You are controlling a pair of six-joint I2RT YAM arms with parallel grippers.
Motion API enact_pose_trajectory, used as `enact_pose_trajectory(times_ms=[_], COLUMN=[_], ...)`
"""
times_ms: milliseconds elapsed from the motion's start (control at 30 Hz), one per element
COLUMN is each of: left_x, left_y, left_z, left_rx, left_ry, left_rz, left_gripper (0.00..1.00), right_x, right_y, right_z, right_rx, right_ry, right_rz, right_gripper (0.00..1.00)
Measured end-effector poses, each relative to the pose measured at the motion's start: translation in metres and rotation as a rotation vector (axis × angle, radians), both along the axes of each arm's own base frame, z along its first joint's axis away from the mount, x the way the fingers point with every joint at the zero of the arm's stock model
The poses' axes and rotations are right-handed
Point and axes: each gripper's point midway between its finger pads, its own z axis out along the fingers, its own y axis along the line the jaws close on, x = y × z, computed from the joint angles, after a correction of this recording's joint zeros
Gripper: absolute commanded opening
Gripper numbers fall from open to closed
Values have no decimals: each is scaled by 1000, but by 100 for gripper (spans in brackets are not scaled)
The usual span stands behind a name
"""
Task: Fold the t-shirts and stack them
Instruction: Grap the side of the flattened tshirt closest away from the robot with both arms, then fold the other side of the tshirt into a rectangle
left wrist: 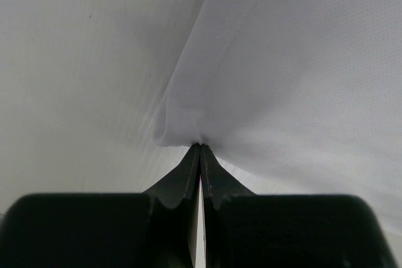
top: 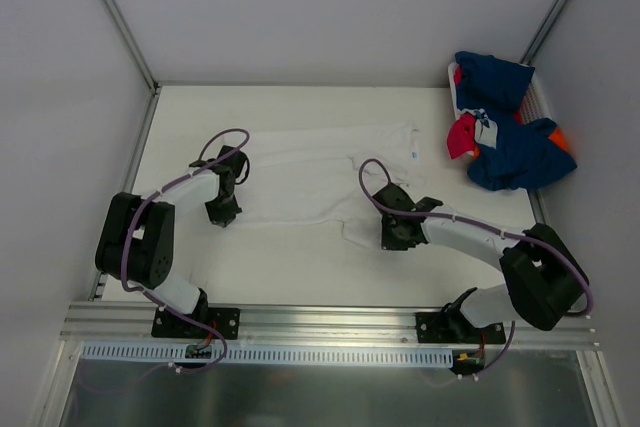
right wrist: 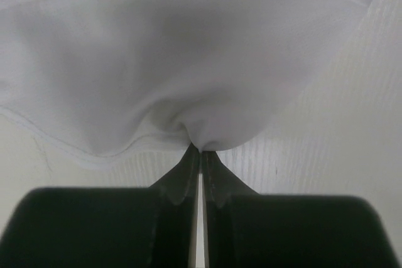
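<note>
- Left gripper [left wrist: 200, 147]: jaws pressed together, with only a hairline seam between them. The tips pinch a small tuck of the white shirt [top: 320, 172] right at a stitched edge.
- Right gripper [right wrist: 200, 149]: also clamped tight. Its tips bite a puckered fold of the same shirt, and the cloth bunches into a soft pouch above them. A hem curves past to the lower left.
- Fingers [left wrist: 179, 183]: matte black wedges that taper to thin, flat tips.
- The white shirt lies spread across the middle of the table [top: 300, 272], its length running left to right. A small blue label [top: 414, 154] sits at its right end. The left gripper holds the shirt's left side, and the right gripper holds a flap on the near right.
- Cloth: thin, matte knit, with a fine dotted weave visible close up. It is mostly smooth, with shallow wrinkles near each pinch.
- Table: off-white and dull. Faint fine ribbing shows in the right wrist view.
- Far right corner: crumpled navy shirts [top: 510, 152] are heaped together with a red shirt [top: 461, 135]. An orange scrap [top: 562, 137] shows at the right edge of the heap.
- The heap rests against a white slatted rack [top: 541, 97], well apart from both grippers.
</note>
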Motion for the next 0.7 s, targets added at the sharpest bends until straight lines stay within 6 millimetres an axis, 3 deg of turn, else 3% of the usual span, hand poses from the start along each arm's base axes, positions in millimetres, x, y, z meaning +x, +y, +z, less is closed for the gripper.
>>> enact_pose_trajectory(times_ms=[100,367,500,700], left_x=[2,43,60,79], left_y=[0,-8,-12,-11], left_z=[9,52,56,36], left_rx=[-1,-22,-19,3], left_ry=[-14,-152,-159,-88], left_rz=[-16,-41,-50,-57], left_gripper=[0,0,0,0], right_x=[4,59,76,111], right_y=[-1,15,3,-18], right_z=[14,99,109,97], right_rx=[-27,-4,-38,-127], right_ry=[-10,-217,-233,-176], right_rz=[11,10,-19,-63], right_gripper=[1,0,0,0])
